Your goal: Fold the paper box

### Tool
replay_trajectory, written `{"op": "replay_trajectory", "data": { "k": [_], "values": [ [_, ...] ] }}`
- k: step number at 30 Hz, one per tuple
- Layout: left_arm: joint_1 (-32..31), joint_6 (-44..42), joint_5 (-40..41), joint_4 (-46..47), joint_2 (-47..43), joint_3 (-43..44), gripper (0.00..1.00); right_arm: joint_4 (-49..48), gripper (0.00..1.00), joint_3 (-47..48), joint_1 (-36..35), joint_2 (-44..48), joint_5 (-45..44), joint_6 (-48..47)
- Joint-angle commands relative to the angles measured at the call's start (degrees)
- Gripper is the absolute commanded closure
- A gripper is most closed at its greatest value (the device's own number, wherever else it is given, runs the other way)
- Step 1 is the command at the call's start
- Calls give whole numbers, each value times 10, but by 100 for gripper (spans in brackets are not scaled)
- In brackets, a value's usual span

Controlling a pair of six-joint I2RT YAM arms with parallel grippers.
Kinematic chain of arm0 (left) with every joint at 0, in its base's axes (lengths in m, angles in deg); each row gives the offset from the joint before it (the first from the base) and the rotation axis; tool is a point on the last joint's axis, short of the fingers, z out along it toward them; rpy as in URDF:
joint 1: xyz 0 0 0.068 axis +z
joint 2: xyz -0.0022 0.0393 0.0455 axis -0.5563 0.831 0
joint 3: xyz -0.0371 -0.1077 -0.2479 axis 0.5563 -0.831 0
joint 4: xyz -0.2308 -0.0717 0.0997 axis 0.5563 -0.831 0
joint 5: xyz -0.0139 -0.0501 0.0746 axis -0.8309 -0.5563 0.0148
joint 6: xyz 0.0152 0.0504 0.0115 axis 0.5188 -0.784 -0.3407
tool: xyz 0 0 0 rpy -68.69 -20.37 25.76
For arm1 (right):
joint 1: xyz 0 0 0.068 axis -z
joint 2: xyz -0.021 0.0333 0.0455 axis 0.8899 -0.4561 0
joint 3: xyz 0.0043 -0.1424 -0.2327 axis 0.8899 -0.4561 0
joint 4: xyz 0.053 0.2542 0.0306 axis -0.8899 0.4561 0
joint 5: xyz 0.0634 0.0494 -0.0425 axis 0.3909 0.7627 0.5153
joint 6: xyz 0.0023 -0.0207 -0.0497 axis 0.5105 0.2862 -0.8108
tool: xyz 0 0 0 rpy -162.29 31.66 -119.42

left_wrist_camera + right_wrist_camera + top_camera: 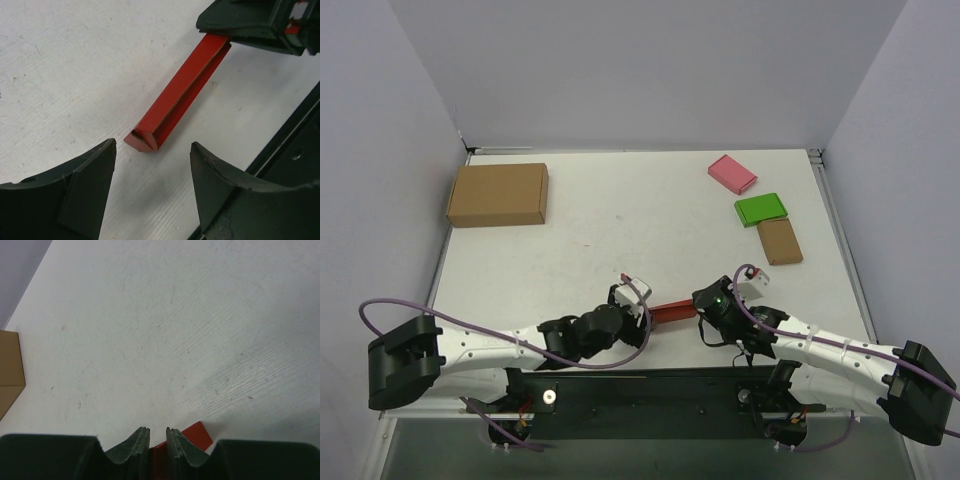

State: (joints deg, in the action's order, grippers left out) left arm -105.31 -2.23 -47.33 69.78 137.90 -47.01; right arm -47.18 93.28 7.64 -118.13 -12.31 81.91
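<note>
The red paper box [670,312] lies near the table's front edge between my two grippers, folded into a long narrow shape. In the left wrist view it [180,92] runs from just ahead of my fingers up to the right gripper [260,22]. My left gripper [152,165] is open and empty, its fingertips just short of the box's near end. My right gripper [157,440] is shut on the box's other end; red card [192,436] shows between and beside its fingers.
A large brown carton [498,194] lies at the far left. A pink flat box [731,173], a green flat box [761,209] and a small brown flat box [779,241] lie at the far right. The black base rail [650,385] runs along the near edge.
</note>
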Motion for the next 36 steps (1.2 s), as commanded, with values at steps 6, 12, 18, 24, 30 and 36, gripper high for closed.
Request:
{"op": "replay_trajectory", "data": {
  "k": [6,12,18,24,30,36],
  "values": [
    [57,64,-59,25,-82,-8,30,62,83,7,-8,-13,-11,-10],
    [98,72,-110,55,-60,-11,39,63,83,10,-9,-17,-12,-12],
    [104,73,-121,67,-35,-7,39,63,83,13,-9,-21,-11,-13],
    [105,74,-124,75,-32,-18,41,63,83,13,-10,-24,-11,-13],
    [105,75,-127,75,-26,-33,49,63,83,13,-10,-24,-11,-14],
    [105,75,-131,81,-15,-45,57,63,83,15,-11,-27,-11,-13]
  ]
}}
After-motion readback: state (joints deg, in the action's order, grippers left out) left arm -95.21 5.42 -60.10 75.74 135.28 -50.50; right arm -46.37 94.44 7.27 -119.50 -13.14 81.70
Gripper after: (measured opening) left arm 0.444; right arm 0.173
